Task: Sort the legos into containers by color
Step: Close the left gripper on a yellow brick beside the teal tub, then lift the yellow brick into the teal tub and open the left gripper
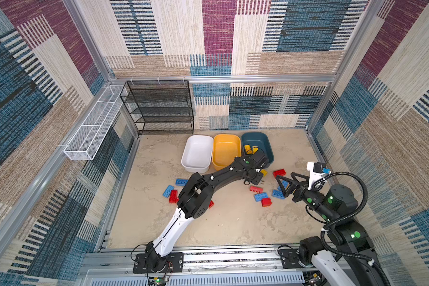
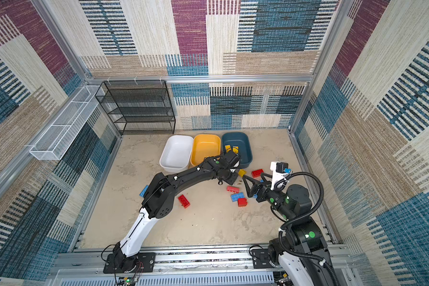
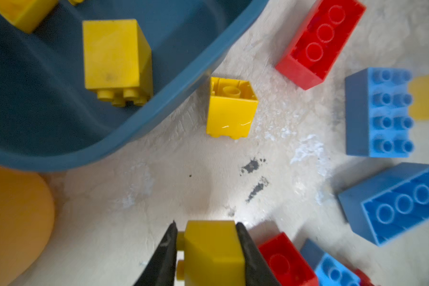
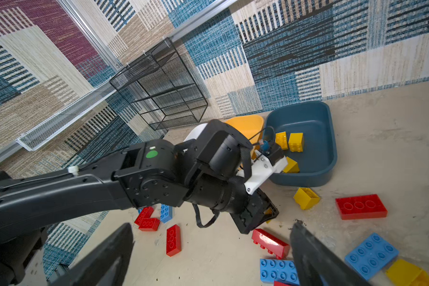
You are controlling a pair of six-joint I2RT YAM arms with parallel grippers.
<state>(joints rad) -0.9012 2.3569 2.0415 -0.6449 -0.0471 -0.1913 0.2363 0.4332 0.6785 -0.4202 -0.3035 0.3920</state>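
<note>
My left gripper is shut on a small yellow lego, low over the floor just in front of the dark teal container. That container holds several yellow legos. Another yellow lego lies loose beside its rim. The white container and the yellow-orange container show nothing inside. My right gripper stands open and holds nothing above the red and blue legos on the right. More red and blue legos lie on the left.
A black mesh rack stands at the back left. A long white wire basket hangs on the left wall. The left arm stretches across the middle of the floor. A red lego lies between the two grippers.
</note>
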